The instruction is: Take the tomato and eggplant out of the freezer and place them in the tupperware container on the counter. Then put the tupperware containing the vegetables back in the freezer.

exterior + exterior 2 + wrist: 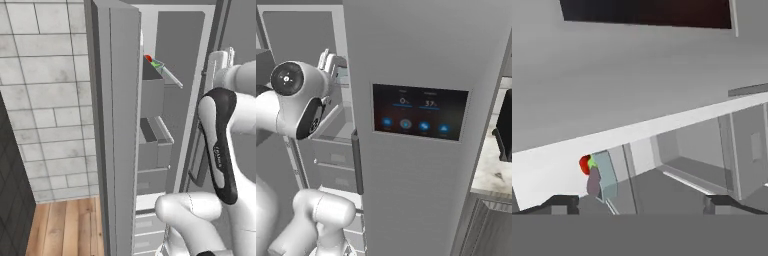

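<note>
Now gripper (639, 202) open, fingers wide apart, nothing btwn them, inside freezer (406, 210) w/ door open. Tupperware (606, 175) tilted on a shelf, tomato (584, 164) and eggplant (593, 183) right against it. Touch panel (420, 112) lit.

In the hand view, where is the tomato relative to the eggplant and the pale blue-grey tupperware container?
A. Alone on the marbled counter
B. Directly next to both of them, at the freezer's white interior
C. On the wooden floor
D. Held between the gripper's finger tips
B: the hand view shows the tomato right beside the eggplant and the tupperware container, against the freezer wall, away from the gripper.
</note>
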Available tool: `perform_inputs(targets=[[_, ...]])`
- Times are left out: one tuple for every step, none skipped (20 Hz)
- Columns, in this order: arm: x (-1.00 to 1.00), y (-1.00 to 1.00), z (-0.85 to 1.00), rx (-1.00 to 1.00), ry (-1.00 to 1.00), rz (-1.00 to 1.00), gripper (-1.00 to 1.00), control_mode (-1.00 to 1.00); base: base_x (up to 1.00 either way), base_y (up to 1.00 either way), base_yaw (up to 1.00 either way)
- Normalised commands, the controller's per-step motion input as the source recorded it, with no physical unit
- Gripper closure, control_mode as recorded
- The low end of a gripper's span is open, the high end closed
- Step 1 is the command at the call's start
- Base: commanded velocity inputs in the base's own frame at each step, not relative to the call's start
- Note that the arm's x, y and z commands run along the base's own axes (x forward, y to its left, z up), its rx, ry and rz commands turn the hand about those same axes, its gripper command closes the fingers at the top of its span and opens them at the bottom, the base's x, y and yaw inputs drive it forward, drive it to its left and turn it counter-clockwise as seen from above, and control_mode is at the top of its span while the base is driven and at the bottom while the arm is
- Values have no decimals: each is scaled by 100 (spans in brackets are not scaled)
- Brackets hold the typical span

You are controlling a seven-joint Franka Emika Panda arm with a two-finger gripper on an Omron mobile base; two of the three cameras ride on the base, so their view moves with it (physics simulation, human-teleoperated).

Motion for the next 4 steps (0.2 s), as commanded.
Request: perform_inputs(targets=[[-100,0,0,0,0,1,-100,-100,0,0,0],[-100,-9,0,0,0,0,-100,-100,0,0,0],[-100,-32,0,2,0,0,-100,-100,0,0,0],[-100,-41,0,3,-2,0,-100,-100,0,0,0]])
